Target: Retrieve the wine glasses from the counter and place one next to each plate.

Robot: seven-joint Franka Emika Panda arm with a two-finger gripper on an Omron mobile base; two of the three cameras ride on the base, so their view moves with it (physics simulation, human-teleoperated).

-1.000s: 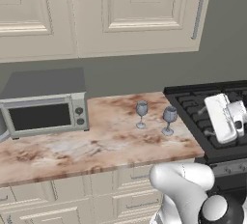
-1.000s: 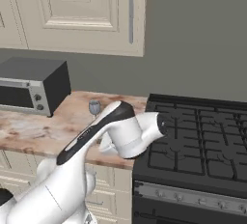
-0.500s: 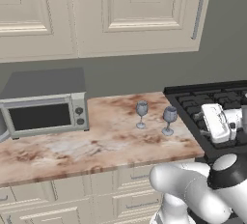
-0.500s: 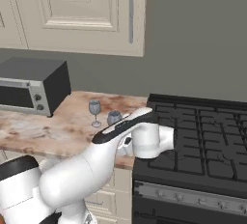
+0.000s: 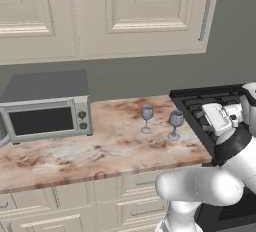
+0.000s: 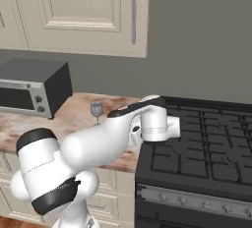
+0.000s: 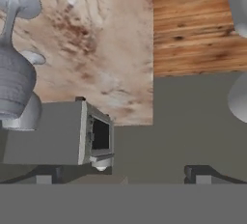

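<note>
Two wine glasses stand upright on the marbled desk (image 5: 100,151), right of centre in the left base view. The left glass (image 5: 146,118) sits slightly farther back; the right glass (image 5: 175,124) is nearer the front edge and close to the stove (image 5: 210,106). They stand near each other but apart, not touching.

Microwave (image 5: 46,118) at the left of the frame, on the same desk, well apart from the glasses. Cream wall cabinets (image 5: 125,16) across the top of the frame.

The gripper (image 5: 220,118) shows at the right of the left base view, over the stove's left edge, to the right of the glasses and clear of both. Its fingers are hard to make out there.

In the right base view one glass (image 6: 96,111) shows at centre left, just beyond the white arm (image 6: 113,138), which crosses the frame from lower left to the stove (image 6: 206,143).

Hand view: upside down. Both dark finger tips, one of them (image 7: 193,172) at lower right, rise at the bottom edge, far apart — gripper spread wide, nothing between. A glass (image 7: 17,73) looms large at the left edge of the frame, blurred by closeness; the microwave (image 7: 58,133) lies below centre.
</note>
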